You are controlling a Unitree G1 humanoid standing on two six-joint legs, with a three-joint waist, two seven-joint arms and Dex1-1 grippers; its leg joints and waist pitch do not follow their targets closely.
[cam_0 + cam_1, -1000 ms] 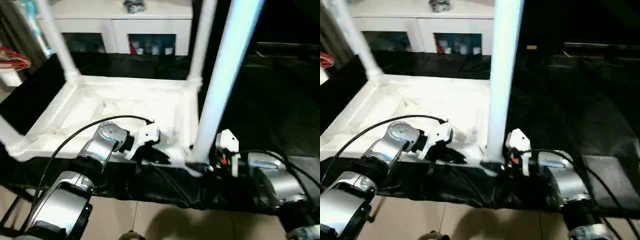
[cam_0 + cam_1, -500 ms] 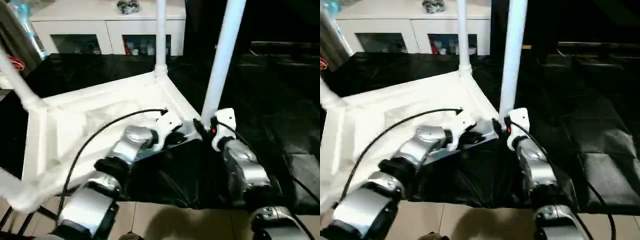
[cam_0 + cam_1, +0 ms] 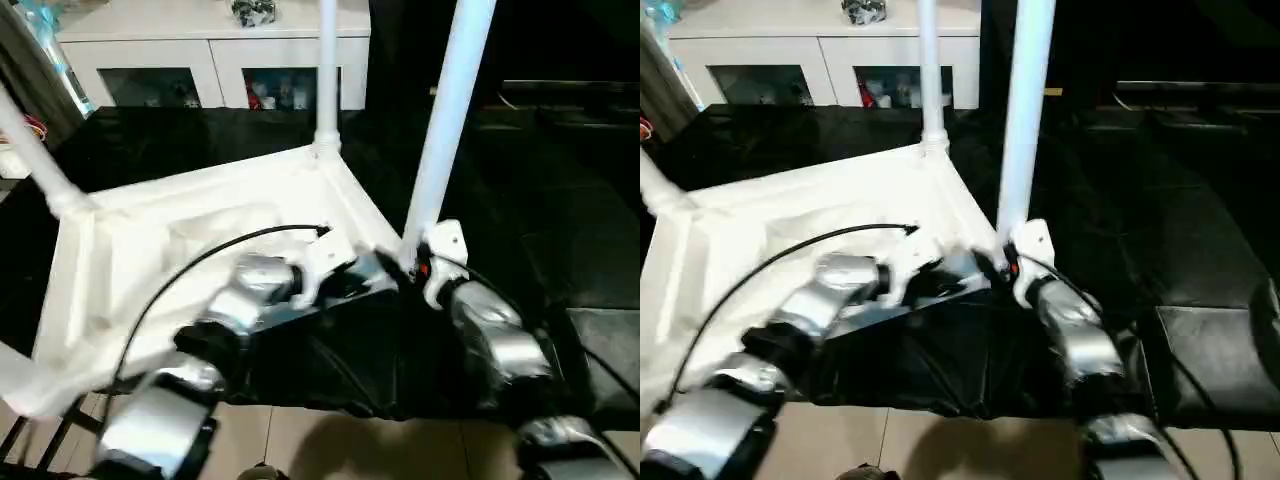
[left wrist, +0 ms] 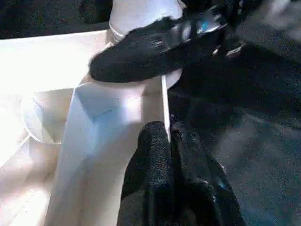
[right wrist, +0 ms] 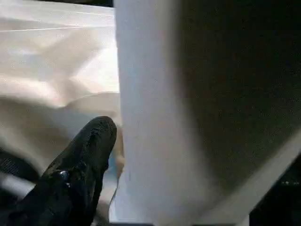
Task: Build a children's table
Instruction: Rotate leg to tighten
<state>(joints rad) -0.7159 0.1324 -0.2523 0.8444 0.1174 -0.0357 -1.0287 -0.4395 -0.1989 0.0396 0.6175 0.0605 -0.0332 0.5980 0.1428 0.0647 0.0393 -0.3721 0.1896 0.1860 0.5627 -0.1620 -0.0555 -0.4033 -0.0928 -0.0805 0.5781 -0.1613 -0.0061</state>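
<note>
while the left gripper (image 4: 170, 141) pinched the tabletop (image 3: 180, 250) rim, the right gripper (image 3: 408, 262) stood spread around a leg (image 3: 440, 130).

we cannot see the tops of the two upright legs, the near leg (image 3: 440, 140) and the far leg (image 3: 327, 70), since both run off the upper edge of the head views, and a third leg (image 3: 30, 150) at the left is cut off by the picture's edge as well. the foot of the near leg, where it meets the tabletop (image 3: 150, 250), is hidden behind the right claw (image 3: 405, 262), and in the right wrist view we see just one finger (image 5: 80, 165) beside the blurred leg, so how wide that claw stands we cannot tell. the small objects behind the cabinet (image 3: 215, 55) doors and the dark thing on top of it are too small and blurred for us to name.
</note>
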